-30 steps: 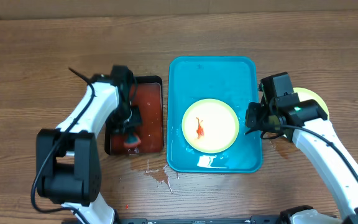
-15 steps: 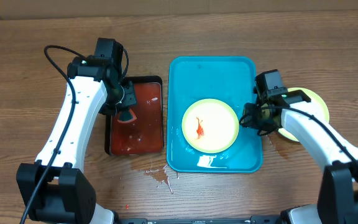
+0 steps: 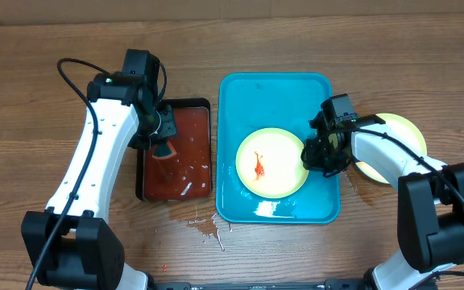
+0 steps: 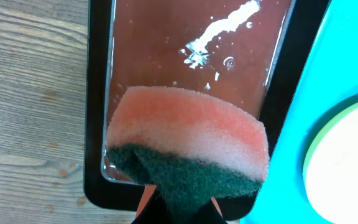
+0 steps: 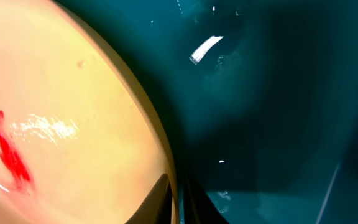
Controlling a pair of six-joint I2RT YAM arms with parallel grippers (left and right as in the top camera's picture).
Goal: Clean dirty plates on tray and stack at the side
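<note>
A yellow-green rimmed plate [image 3: 272, 163] with a red smear lies in the turquoise tray [image 3: 276, 89]. My right gripper [image 3: 311, 155] is shut on this plate's right rim; the right wrist view shows the rim [image 5: 160, 149] pinched between the two dark fingers [image 5: 178, 190]. A second yellow-green plate [image 3: 399, 130] sits on the table right of the tray, partly under my right arm. My left gripper [image 3: 161, 147] is shut on a pink and green sponge [image 4: 188, 140] above the black tray [image 3: 176, 153].
The black tray [image 4: 98, 93] holds red liquid and stands left of the turquoise tray [image 4: 303, 106]. Small red spills [image 3: 204, 225] mark the wooden table in front of both trays. Water pools in the turquoise tray's near end [image 3: 268, 208].
My right gripper moved left from the tray's right rim onto the plate's edge and closed on it. The left arm lifted the sponge out of the red liquid, then held still.
</note>
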